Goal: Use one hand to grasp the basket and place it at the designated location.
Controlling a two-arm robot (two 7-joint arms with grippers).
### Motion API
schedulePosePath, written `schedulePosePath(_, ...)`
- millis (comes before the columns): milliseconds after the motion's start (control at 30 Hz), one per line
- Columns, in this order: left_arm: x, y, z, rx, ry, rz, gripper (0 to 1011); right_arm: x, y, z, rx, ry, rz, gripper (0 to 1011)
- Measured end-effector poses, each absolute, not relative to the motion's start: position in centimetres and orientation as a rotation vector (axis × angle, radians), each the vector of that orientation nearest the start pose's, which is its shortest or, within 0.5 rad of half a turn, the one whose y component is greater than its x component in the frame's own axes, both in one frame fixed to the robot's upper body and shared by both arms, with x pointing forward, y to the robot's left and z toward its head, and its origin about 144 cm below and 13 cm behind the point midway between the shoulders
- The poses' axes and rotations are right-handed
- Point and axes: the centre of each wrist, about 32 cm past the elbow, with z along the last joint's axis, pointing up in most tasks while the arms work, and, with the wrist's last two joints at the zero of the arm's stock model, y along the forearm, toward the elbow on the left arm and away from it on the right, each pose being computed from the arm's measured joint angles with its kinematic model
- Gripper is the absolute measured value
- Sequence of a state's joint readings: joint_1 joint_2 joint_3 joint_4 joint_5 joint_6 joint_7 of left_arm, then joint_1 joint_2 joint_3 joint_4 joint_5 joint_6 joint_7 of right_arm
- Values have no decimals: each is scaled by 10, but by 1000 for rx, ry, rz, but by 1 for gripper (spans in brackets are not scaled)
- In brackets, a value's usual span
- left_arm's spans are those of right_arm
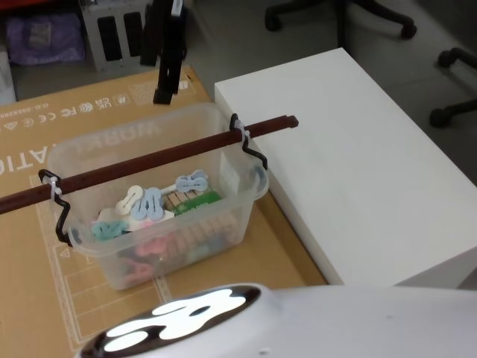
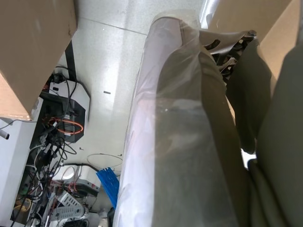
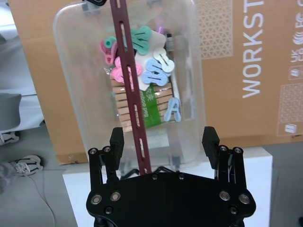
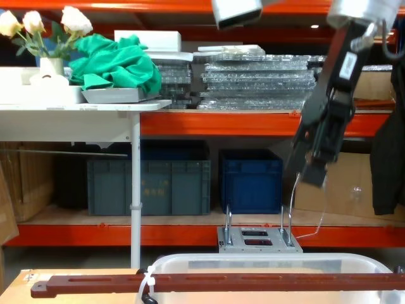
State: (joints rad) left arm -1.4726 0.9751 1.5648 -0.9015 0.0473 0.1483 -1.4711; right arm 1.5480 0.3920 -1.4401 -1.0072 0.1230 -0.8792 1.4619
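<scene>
basket (image 1: 223, 224) on cardboard box (image 1: 30, 119), awaiting lift
right gripper (image 3: 164, 137) hovers above, fingers spread with the handle (image 1: 149, 161) lined up between them, seemingly so they can close on it for carrying.

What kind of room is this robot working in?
Probably a storeroom or workshop. Orange metal shelves hold blue crates and stacks of clear trays, and the basket sits on a big cardboard box beside a white table. The right gripper hangs open above the basket.
</scene>
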Motion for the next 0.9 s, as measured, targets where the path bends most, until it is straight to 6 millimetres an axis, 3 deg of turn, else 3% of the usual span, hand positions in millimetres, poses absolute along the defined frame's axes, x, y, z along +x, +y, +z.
schedulePosePath(433,616,496,1396,1629,165,178,0,664,-154,1521,-1046,-1345,875,1000)
schedulePosePath(900,616,496,1396,1629,165,178,0,664,-153,1526,-1059,-1355,872,1000)
